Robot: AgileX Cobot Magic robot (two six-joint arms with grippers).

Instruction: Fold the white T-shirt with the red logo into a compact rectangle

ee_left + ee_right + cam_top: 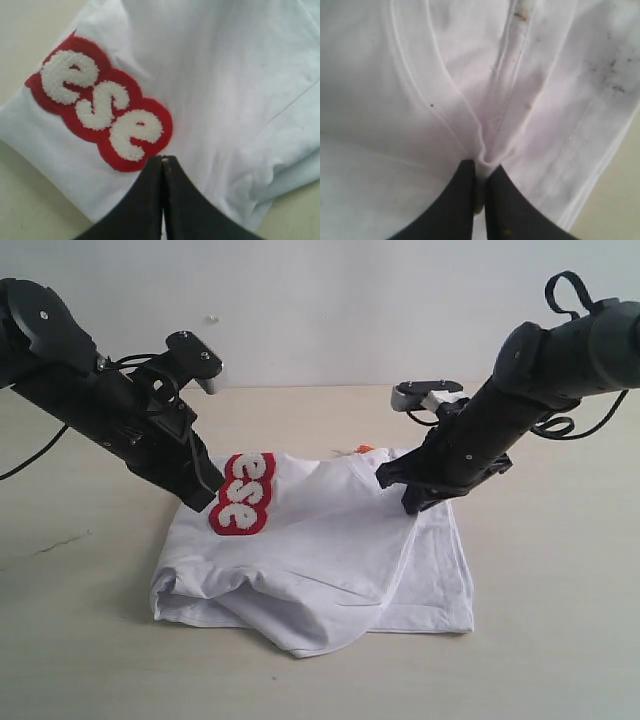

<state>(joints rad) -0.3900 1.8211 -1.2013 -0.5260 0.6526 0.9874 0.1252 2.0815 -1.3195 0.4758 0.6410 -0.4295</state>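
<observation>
From across the room, the white T-shirt [330, 550] lies in the middle of the pale tabletop [540, 640]. It is partly folded into a rumpled, rounded bundle, with loose layers bulging along its near edge. The red logo [245, 495] shows on the far left part of the shirt, with only the letters "ese" in sight. A bit of orange tag [362, 449] peeks out at the far edge. The left hand [207, 498] slants down from the left with its tip above the cloth just left of the logo. The right hand [413, 502] comes down from the right onto the shirt's far right part, where the fabric rises in a ridge to meet it. In the left wrist view, the left hand [162, 161] is clenched, its two dark fingers [140, 210] pressed flat together. Its tip is above the white T-shirt [240, 90] right beside the last "e" of the red logo [100, 102]. No cloth is caught between the fingers. A strip of tabletop [20, 30] shows beyond the shirt's edge. In the right wrist view, the right hand [481, 172] is grasping the white T-shirt [395, 100], with a raised fold of fabric pinched between its fingers [460, 200]. A stitched hem runs alongside, with small dark specks [605, 75] on the cloth near it.
</observation>
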